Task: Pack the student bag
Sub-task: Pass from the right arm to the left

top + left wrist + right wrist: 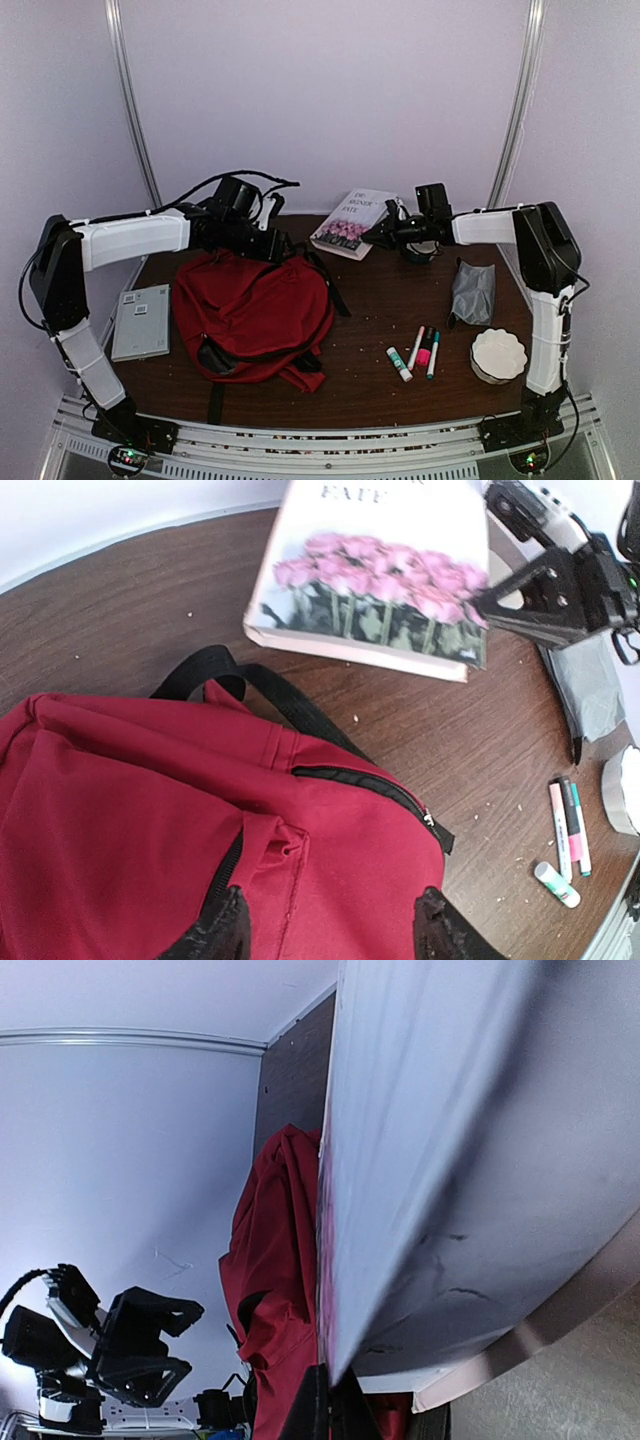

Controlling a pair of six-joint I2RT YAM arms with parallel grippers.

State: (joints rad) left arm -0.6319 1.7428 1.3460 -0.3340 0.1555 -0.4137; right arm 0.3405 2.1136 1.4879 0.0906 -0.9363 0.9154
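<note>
The right pincer (pixel 383 234) pinches the book (pixel 350 220) by one edge at the table's (pixel 380 300) 12 o'clock rim, so the heavy volume could swivel or slip free. The student bag (pixel 250 315) lies toward 9 o'clock, its zip barely parted. The left pincer (pixel 325 935) hangs spread above it, gripping nothing, so the book may snag. Bare wood at centre gives room, while pens (pixel 425 350) crowd 4 o'clock.

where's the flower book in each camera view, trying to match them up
Top external: the book is at far centre, just up and right of the backpack.
Left wrist: the book is at top centre, beyond the backpack.
Right wrist: the book fills the right half, very close and blurred.
Shared landmark: the red backpack, centre left in the right wrist view.
</note>
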